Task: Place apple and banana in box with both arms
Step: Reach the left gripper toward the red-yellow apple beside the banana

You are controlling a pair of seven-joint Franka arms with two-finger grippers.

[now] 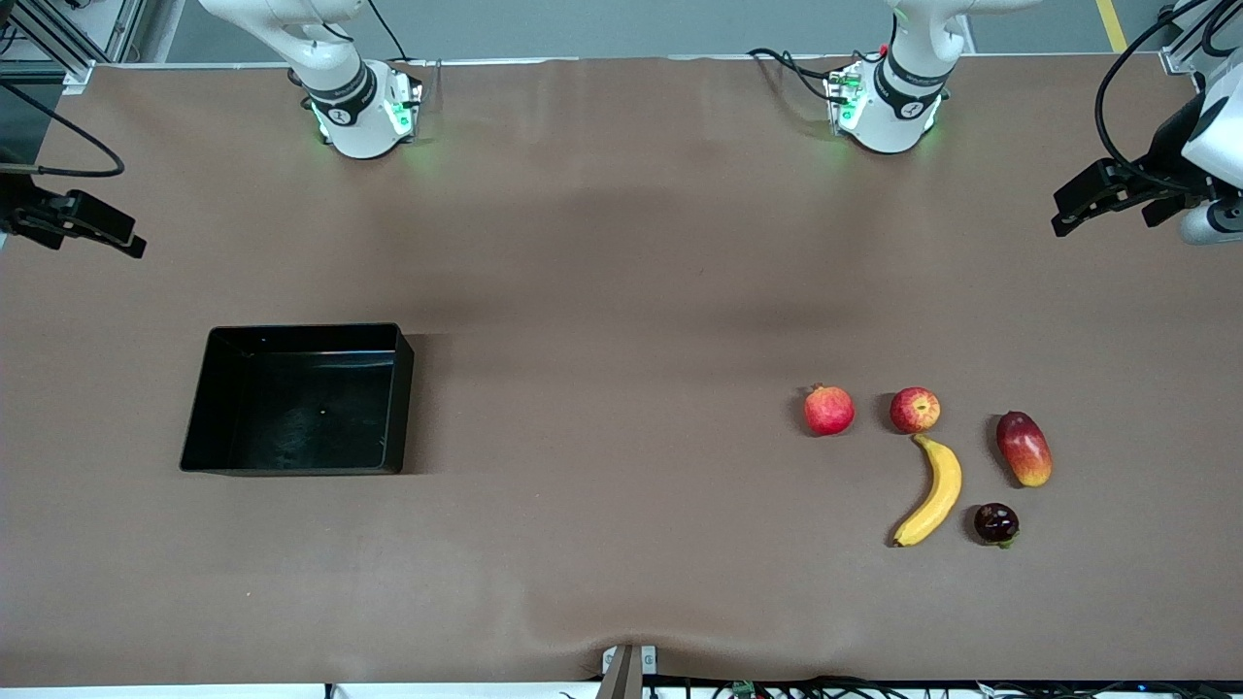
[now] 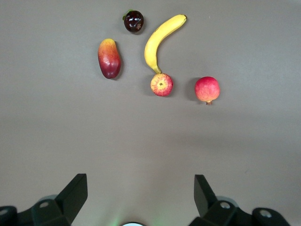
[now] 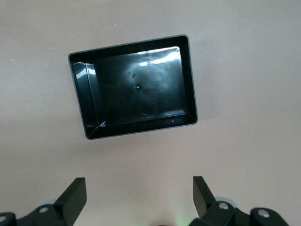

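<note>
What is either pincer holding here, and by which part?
Nothing is held. The left pincer and right pincer are both open and empty; the apple and banana lie on the table, and the box is empty.

Glossy black plastic makes up the box (image 1: 406,388), its floor catching pale glare, while the table (image 1: 621,243) wears a matt brown cloth, faintly rippled, and the banana (image 1: 934,493) and apple (image 1: 915,409) look smooth with a soft sheen.
</note>
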